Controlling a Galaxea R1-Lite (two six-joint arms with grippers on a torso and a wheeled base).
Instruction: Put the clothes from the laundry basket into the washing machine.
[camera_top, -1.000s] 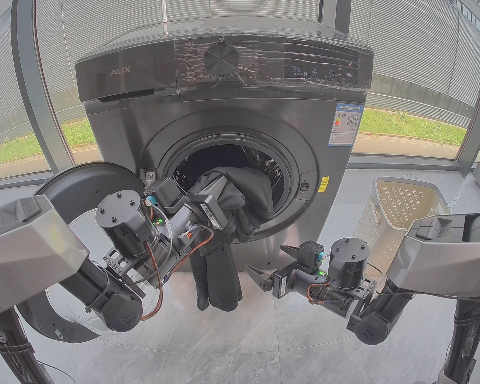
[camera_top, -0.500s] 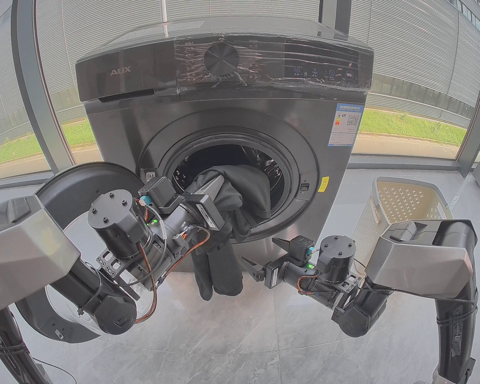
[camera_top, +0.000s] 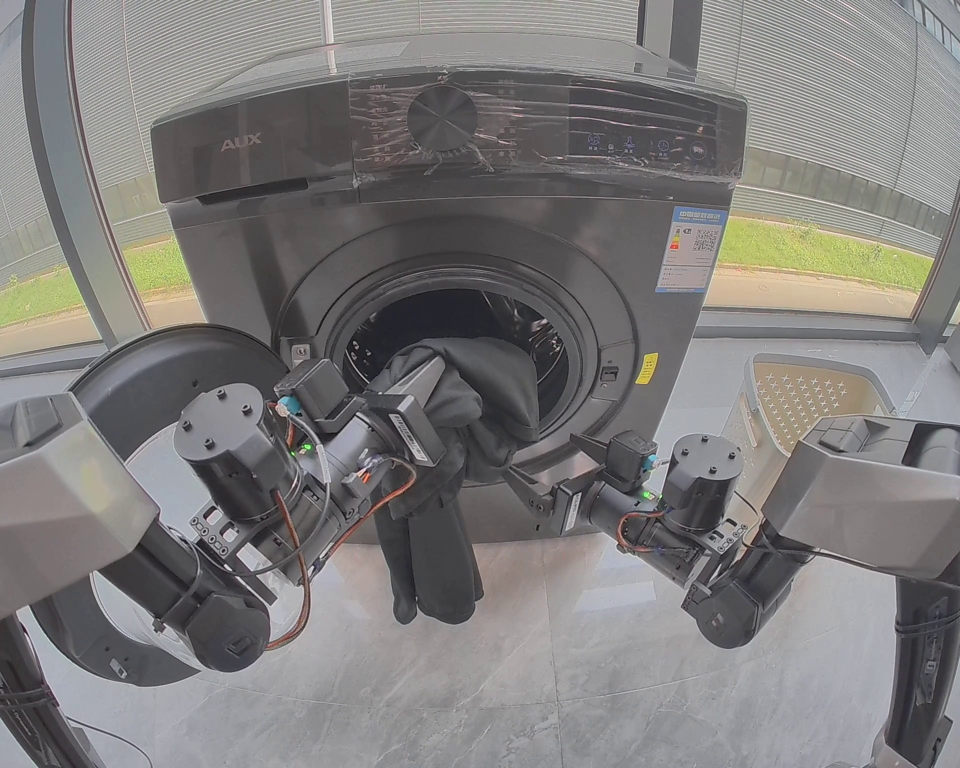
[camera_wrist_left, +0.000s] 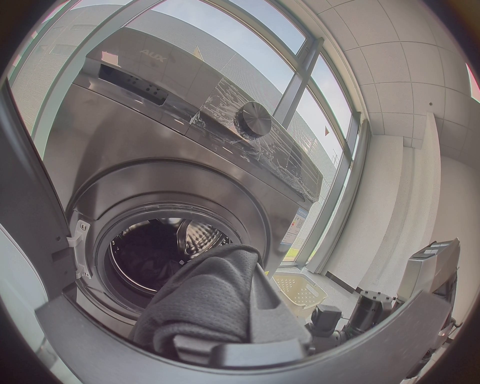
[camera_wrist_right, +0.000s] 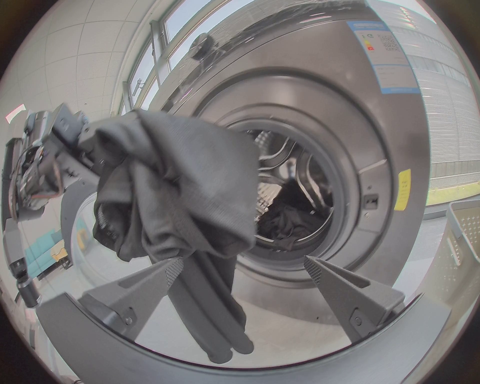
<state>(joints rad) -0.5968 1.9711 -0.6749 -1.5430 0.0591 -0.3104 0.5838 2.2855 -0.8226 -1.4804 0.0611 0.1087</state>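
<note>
The dark garment (camera_top: 500, 385) covers the left end effector's (camera_top: 448, 400) fingertips.

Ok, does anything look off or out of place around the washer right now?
The dark garment is not inside the drum: it is bunched in the left gripper at the washing machine opening, with long ends dangling outside toward the floor.

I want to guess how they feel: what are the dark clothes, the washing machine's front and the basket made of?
Dark garment: probably soft knit fabric, matt; fine mesh texture, hanging folds. Washing machine front: seemingly brushed metal or metal-look paint; dull grey sheen. Laundry basket: likely pale rigid plastic; rows of moulded holes.
</note>
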